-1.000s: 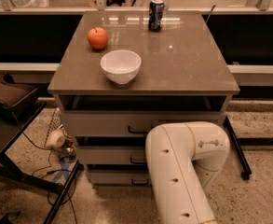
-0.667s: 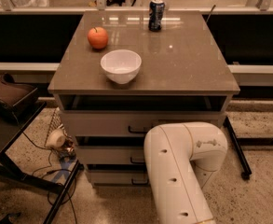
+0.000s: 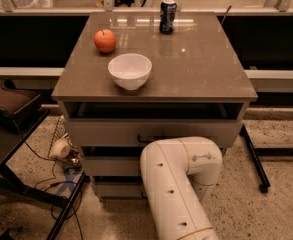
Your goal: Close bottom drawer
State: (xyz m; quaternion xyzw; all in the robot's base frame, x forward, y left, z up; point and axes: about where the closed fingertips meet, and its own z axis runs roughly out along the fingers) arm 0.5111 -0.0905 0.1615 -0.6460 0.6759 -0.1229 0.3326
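Observation:
The cabinet (image 3: pixel 151 91) has three pale drawer fronts. The bottom drawer (image 3: pixel 117 189) shows only at its left part, low under the middle drawer (image 3: pixel 111 166). Its handle is hidden behind my white arm (image 3: pixel 178 184). The arm's bent elbow stands right in front of the lower drawers and covers their centre and right side. My gripper is hidden behind this elbow, somewhere close to the lower drawer fronts. The top drawer front (image 3: pixel 106 132) shows a dark handle (image 3: pixel 148 138).
On the cabinet top stand a white bowl (image 3: pixel 129 70), an orange-red apple (image 3: pixel 105 40) and a dark can (image 3: pixel 168 9). A dark stand (image 3: pixel 11 109) with cables and small objects on the floor (image 3: pixel 61 149) is at the left. A black leg (image 3: pixel 253 156) is at the right.
My arm's elbow has shifted a little to the left and slightly lower in front of the drawers. The cabinet and the things on top have not moved.

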